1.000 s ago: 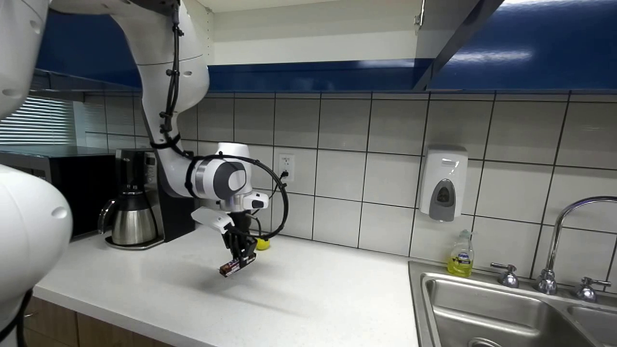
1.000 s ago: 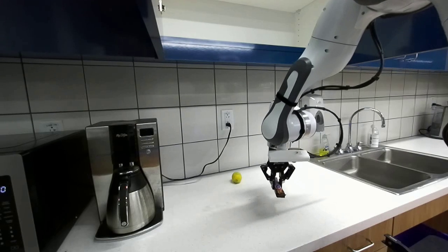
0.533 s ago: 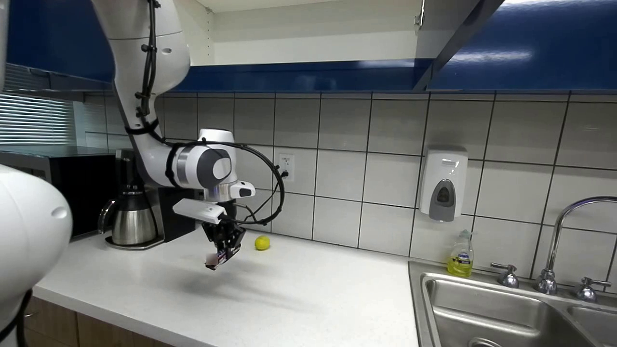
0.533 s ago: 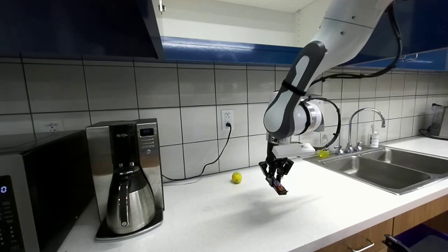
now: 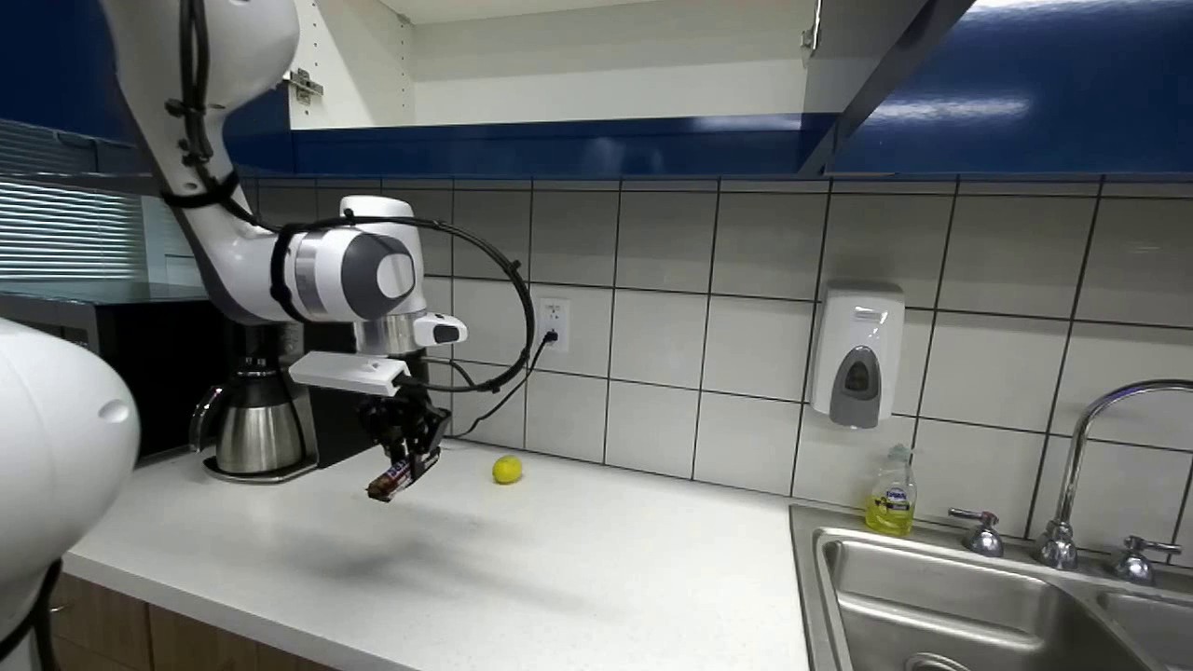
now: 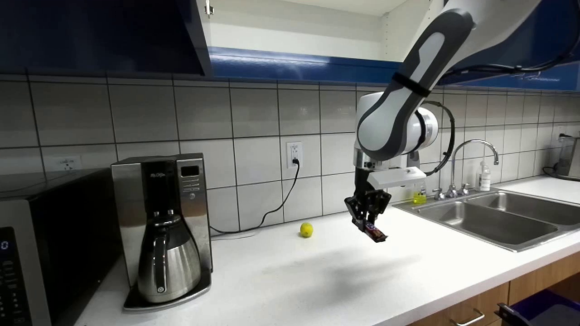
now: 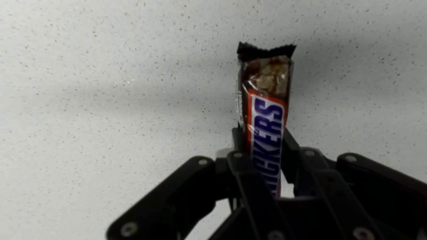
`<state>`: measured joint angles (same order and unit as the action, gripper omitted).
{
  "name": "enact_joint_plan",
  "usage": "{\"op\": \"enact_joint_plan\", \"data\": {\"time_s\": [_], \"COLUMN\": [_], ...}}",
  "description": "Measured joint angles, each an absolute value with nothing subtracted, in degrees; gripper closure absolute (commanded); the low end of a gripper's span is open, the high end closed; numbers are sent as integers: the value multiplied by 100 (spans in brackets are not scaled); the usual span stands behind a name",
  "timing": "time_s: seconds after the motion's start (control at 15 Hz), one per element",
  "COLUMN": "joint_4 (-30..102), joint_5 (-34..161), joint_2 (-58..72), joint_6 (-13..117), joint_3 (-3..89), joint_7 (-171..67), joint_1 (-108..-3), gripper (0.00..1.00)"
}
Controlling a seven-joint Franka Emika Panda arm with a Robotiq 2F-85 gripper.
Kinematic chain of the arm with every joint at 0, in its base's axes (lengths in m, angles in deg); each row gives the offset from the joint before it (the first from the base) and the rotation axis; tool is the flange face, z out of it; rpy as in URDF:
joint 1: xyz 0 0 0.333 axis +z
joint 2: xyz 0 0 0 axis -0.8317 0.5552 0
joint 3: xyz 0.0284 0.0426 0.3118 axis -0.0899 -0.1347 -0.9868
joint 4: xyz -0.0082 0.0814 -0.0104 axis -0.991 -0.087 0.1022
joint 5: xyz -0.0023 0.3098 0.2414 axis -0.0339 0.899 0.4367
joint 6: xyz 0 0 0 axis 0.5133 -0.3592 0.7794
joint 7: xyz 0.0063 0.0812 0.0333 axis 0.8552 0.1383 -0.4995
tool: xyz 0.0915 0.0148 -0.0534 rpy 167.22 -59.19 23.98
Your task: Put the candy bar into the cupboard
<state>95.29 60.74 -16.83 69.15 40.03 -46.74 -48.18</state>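
Observation:
The candy bar (image 7: 267, 116) has a dark brown wrapper with a blue, white and red label. My gripper (image 7: 263, 145) is shut on its middle, with a finger on each side. The bar's wrapped end points away from the fingers; its near end is hidden by the gripper. The bar also shows in both exterior views (image 5: 391, 480) (image 6: 376, 233), held tilted above the white counter by the gripper (image 5: 417, 457) (image 6: 366, 222). The cupboard (image 5: 559, 147) is overhead on the wall, open, with a blue lower edge (image 6: 294, 65) and white interior. The gripper is well below it.
A yellow ball (image 5: 507, 470) lies on the counter (image 5: 606, 559) near the tiled wall. A coffee maker (image 6: 161, 226) and microwave (image 6: 54, 244) stand at one end, a sink (image 6: 489, 222) at the other. A raised blue cupboard door (image 5: 1016, 93) flanks the opening.
The arm has lifted the candy bar higher above the counter. In the exterior views the gripper has shifted left in one and slightly right in another. The grip on the bar is unchanged.

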Motion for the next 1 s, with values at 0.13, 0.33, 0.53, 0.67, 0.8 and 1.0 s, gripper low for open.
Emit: {"op": "enact_joint_plan", "data": {"time_s": [0.13,0.33,0.53,0.67,0.8,1.0], "joint_4": [9687,9777,9731,9575,9309,8811], "joint_5": [6074,6075,6087,6088,6088,6088], "joint_2": [-2213,-3094,-4021,-4563,-4959,-5321], "joint_6": [6672,6207,5689,5349,5067,4789], "joint_3": [3913,3779,3670,3611,3573,3521], "joint_7": [-4674,-4674,-4674,-4674,-4674,-4674], "joint_1": [-4830,-4858,-4864,-4866,-4870,-4936], "gripper": [93,93,93,93,93,93]}}
